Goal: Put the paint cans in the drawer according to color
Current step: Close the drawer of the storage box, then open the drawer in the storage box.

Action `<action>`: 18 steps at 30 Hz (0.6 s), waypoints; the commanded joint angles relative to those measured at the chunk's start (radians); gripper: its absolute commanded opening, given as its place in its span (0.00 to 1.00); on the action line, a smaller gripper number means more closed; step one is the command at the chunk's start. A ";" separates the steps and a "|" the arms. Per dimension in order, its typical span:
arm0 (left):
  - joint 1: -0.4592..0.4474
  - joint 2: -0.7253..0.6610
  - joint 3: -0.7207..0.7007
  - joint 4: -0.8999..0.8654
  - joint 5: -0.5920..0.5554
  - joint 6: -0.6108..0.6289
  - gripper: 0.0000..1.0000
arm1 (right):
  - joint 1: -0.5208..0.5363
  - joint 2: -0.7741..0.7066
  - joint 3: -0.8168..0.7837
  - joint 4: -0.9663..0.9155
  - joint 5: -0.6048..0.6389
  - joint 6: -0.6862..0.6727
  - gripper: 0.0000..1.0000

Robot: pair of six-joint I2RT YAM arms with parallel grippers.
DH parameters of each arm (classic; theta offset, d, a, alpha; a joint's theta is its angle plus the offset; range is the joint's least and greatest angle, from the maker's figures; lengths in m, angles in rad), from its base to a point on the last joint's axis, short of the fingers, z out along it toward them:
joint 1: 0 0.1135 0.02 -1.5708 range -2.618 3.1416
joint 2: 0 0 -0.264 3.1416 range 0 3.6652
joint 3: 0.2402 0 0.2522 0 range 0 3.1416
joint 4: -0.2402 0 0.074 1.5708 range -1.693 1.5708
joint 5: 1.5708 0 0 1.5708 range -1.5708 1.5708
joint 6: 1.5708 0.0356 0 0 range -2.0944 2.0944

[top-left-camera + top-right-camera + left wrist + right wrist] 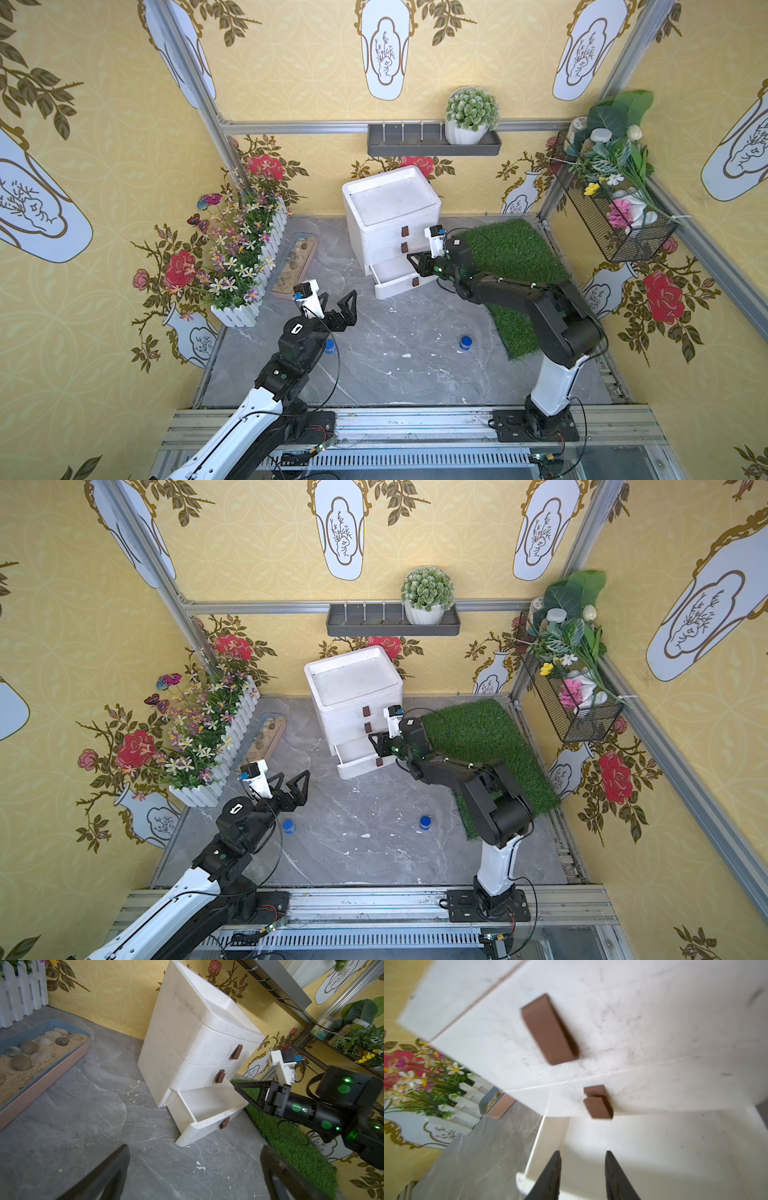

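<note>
At the left tool (340,296): fingers spread wide, nothing held, well above the grey counter (395,382) and aimed toward the white drawer unit (390,203). Same wide gap in the left wrist view, between two dark fingers (112,1172), only bare counter underneath.

Just behind the left tool, back toward its own arm's base and partly tucked under the wrist: a blue paint can (331,346), upright on the counter, plainer in a top view (288,825).

Off to the right side of the left tool and well apart from it: a second blue paint can (466,342), upright on the counter, near the edge of the green grass mat (515,249). Well behind the right tool (417,264) too, back toward that arm's base.

At the right tool: tips over the pulled-out bottom drawer (397,287), on the side nearest the mat, just under the brown handle (598,1103) of the shut middle drawer. Fingers (550,1174) parted to a middling gap in the right wrist view, nothing between them, white drawer floor beyond. Touching the drawer wall or not: impossible to tell from these angles.

Ahead of the right tool, inside the bottom drawer (209,1121): white floor and walls in the left wrist view.

Beyond the left tool's left side: a sand tray (296,266) with pebbles, then a white picket planter (239,313) of flowers.
</note>
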 commanded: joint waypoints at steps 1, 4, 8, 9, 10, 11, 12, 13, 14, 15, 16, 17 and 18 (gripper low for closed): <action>0.000 0.011 -0.018 0.044 0.043 -0.028 1.00 | -0.001 -0.123 -0.128 0.136 -0.059 -0.020 0.48; 0.000 0.049 -0.026 0.091 0.079 -0.048 1.00 | 0.000 -0.195 -0.219 0.111 -0.091 -0.027 0.53; 0.000 0.113 -0.033 0.151 0.109 -0.068 1.00 | 0.019 -0.213 -0.261 -0.001 -0.013 -0.024 0.59; 0.000 0.125 -0.036 0.163 0.113 -0.071 1.00 | 0.017 -0.209 -0.259 -0.024 0.005 0.011 0.59; 0.001 0.138 -0.036 0.174 0.117 -0.076 1.00 | 0.020 -0.204 -0.255 -0.036 0.010 0.052 0.61; 0.001 0.147 -0.036 0.182 0.122 -0.078 1.00 | 0.038 -0.195 -0.237 -0.065 0.052 0.075 0.63; 0.001 0.151 -0.037 0.186 0.124 -0.079 1.00 | 0.068 -0.189 -0.204 -0.124 0.142 0.077 0.67; 0.000 0.153 -0.036 0.186 0.126 -0.081 1.00 | 0.112 -0.177 -0.155 -0.187 0.265 0.049 0.74; 0.000 0.148 -0.037 0.185 0.127 -0.081 1.00 | 0.150 -0.162 -0.116 -0.216 0.371 -0.004 0.81; 0.001 0.142 -0.038 0.180 0.127 -0.081 1.00 | 0.176 -0.151 -0.099 -0.213 0.414 -0.066 0.82; 0.001 0.129 -0.040 0.170 0.125 -0.081 1.00 | 0.187 -0.141 -0.093 -0.186 0.403 -0.155 0.82; 0.001 0.114 -0.040 0.156 0.122 -0.078 1.00 | 0.186 -0.133 -0.098 -0.147 0.343 -0.254 0.82; 0.000 0.100 -0.041 0.142 0.116 -0.077 1.00 | 0.185 -0.128 -0.107 -0.111 0.295 -0.338 0.83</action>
